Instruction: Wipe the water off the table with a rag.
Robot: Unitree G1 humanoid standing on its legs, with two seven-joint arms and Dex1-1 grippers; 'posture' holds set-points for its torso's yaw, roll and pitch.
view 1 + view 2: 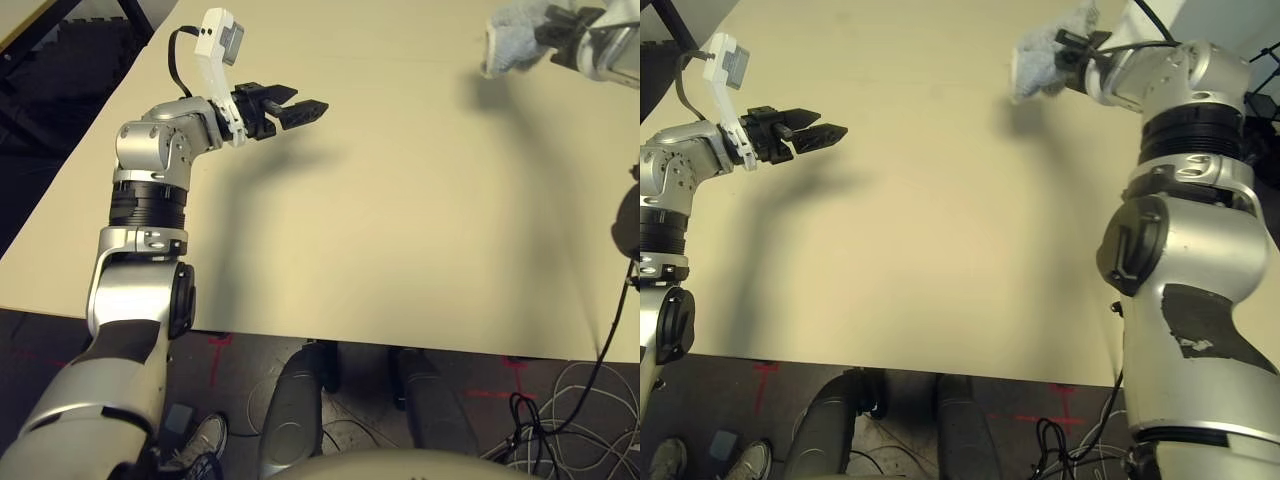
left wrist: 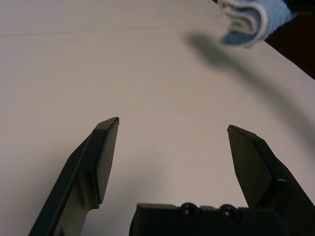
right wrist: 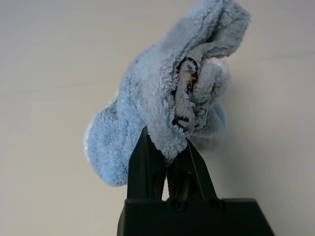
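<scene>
Blue-grey terry rag point(image 3: 162, 83) hung pinched in the right jaws point(image 3: 167, 157) above the pale beige tabletop point(image 1: 910, 230); the black left jaws point(image 2: 173, 123) were spread.

Over the table point(image 1: 400, 200), the left gripper point(image 1: 290, 108) hung on the left and the rag point(image 1: 1050, 58) was held up in the right gripper point(image 1: 1080, 50) toward the far right, with cables point(image 1: 560, 430) on the floor point(image 1: 240, 370) beyond the table's near edge, to the right.

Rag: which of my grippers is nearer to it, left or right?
Right. The right gripper has its jaws clamped on the rag, held above the table. The left gripper hangs open over the robot's left side, clear of the rag.
</scene>
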